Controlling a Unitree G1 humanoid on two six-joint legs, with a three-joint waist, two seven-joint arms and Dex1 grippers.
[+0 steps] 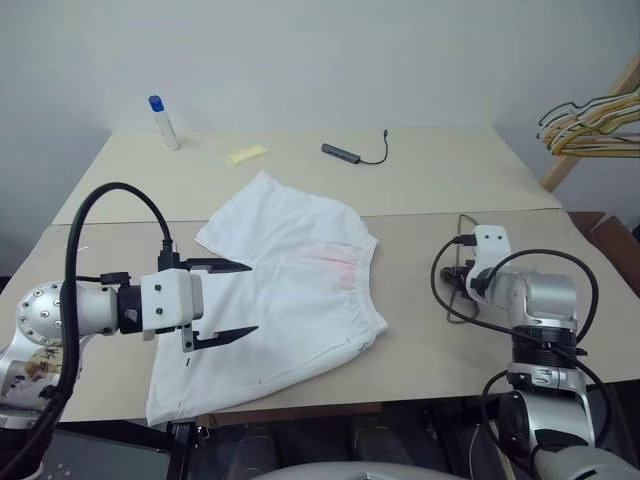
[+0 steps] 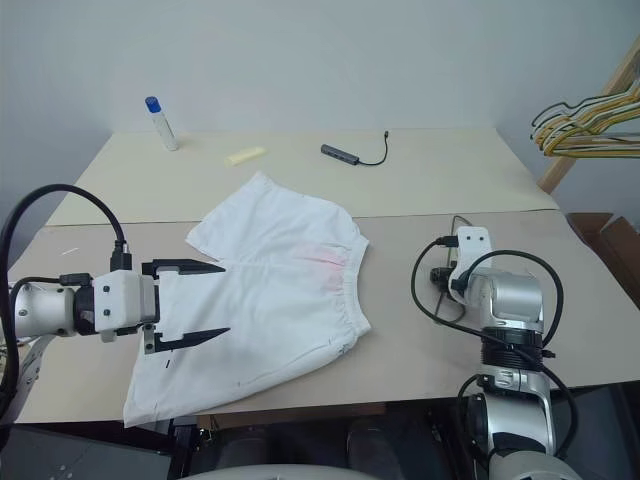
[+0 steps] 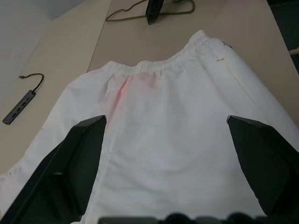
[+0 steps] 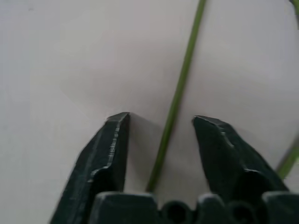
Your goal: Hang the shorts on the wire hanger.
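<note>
surface (image 1: 420, 190): two pale tabletops pushed together, everything for the job is laid out on the near one, except for part of the shorts, which reaches onto the far one.

shorts (image 1: 290, 300): spread flat across the middle-left of the surface, waistband turned toward the right arm, leg openings toward the left arm (so the long axis runs roughly across the robot's front, on a slant).

left pincer (image 1: 228, 298): held over the leg end of the shorts, fingers spread wide apart with nothing between them. In the left wrist view the white cloth is seen straight ahead between both fingers (image 3: 70, 172), waistband at the far end.

right pincer (image 4: 161, 121): lowered onto the surface to the right of the shorts, well apart from the waistband. Fingers are partway in, not yet shut, and one thin green-grey wire is straddled in the gap between them, no contact on either side that can be made out.

wire hanger (image 1: 462, 268): laid flat on the surface under the right wrist, mostly covered by it in the head views. The wire being straddled runs along the pincer's own pointing direction, so the fingers stand on either side of it (good line-up for a pinch).

nearer arm: right for the hanger, left for the shorts.

next move, as a guess: the right fingers only need closing on the wire.
</note>
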